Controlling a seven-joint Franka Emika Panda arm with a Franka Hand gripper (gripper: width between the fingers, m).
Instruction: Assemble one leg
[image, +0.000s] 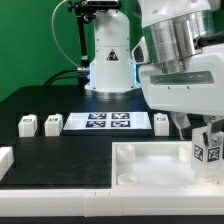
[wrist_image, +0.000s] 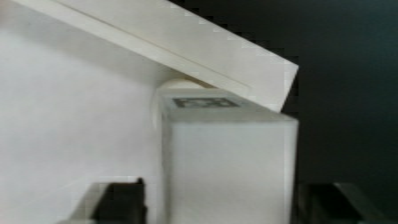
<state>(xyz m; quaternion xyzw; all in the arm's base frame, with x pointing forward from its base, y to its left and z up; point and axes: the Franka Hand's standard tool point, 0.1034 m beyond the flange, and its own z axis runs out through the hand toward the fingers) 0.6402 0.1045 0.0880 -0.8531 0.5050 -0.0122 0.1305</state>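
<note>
The hand (image: 203, 128) is opening its two fingers (wrist_image: 121, 200) around one leg, which is upright at the exterior view's right, over the right part of the big white tray piece (image: 150, 165). I cannot tell if the leg touches the tray. On the black worktop (image: 70, 150), three more legs (image: 27, 124) stand near the marker board (image: 108, 122), two on its left and one on its right.

A bright green backdrop (image: 35, 45) fills the space behind the black tabletop (image: 70, 150), with a soft bluish glow on the white robot base in front of it.
</note>
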